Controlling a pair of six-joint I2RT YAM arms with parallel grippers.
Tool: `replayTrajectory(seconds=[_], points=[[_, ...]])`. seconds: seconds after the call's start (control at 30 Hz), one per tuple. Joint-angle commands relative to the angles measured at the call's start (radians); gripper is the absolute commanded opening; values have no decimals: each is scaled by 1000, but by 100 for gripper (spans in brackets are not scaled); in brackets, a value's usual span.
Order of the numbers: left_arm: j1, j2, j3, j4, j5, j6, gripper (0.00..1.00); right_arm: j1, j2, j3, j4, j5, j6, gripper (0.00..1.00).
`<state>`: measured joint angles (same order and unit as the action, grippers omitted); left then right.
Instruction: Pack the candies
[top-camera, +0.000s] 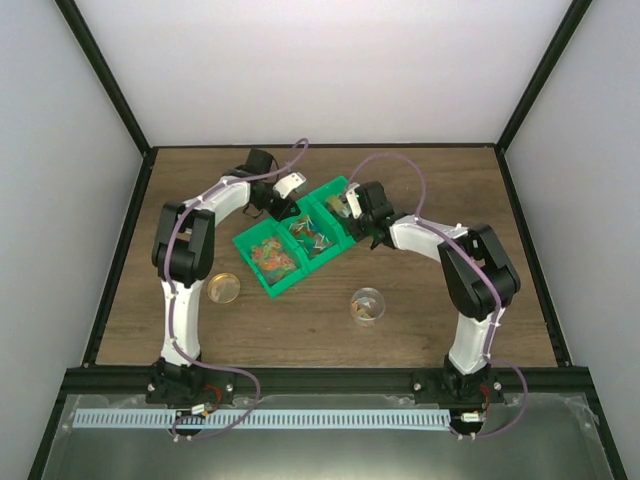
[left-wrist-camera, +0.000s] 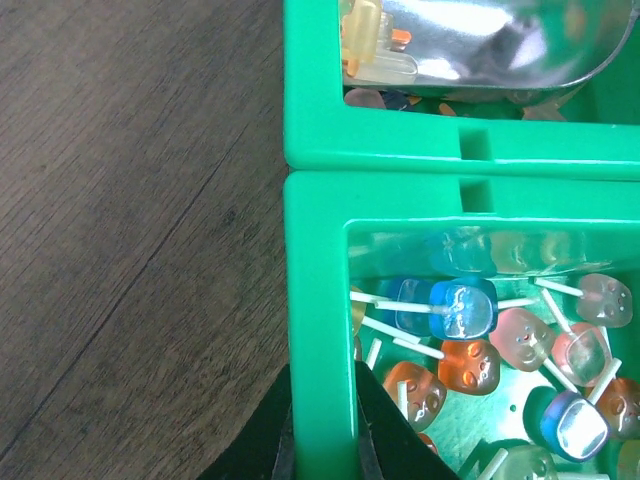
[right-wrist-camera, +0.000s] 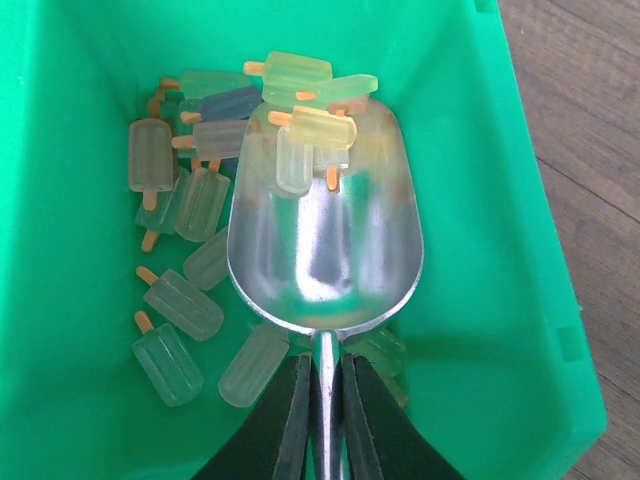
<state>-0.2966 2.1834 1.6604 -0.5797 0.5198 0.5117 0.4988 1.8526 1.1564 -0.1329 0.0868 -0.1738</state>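
Top view, bins: three green bins (top-camera: 283, 283) stand in a row on the worktop (top-camera: 300, 330), with an arm at each side.
Top view, candies: tiny mixed candies (top-camera: 268, 257) fill the end bin, next to the one the left jaws grip.
Left wrist, grip: left jaws clamped on the middle bin (left-wrist-camera: 320, 300) wall; lollipops (left-wrist-camera: 465, 305) lie just right of them.
Right wrist, grip: right jaws clamped on the metal scoop (right-wrist-camera: 322, 240) handle; popsicle sweets (right-wrist-camera: 312, 125) rest at its far tip.

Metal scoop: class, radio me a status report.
Left claw clamped on lollipop bin wall. Right claw shut on metal scoop handle. Few popsicle candies on scoop. No obstruction seen.
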Motion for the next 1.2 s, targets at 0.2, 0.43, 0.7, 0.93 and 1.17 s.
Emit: replayTrajectory(seconds=[0.2,0.43,0.7,0.93,1.17], points=[[22,53,46,-34,28,-20,4,-22,-94,-223,296,2,40,1],[23,68,72,-59,16,-14,4,-36,-116,-250,333,-8,53,1],[25,96,116,-90,11,-16,4,-43,-179,-315,393,-29,53,1],[25,97,119,-96,-2,-21,4,-48,-253,-384,477,-64,58,1],[25,104,140,-102,-31,-45,9,-75,-370,-400,502,-151,61,1]])
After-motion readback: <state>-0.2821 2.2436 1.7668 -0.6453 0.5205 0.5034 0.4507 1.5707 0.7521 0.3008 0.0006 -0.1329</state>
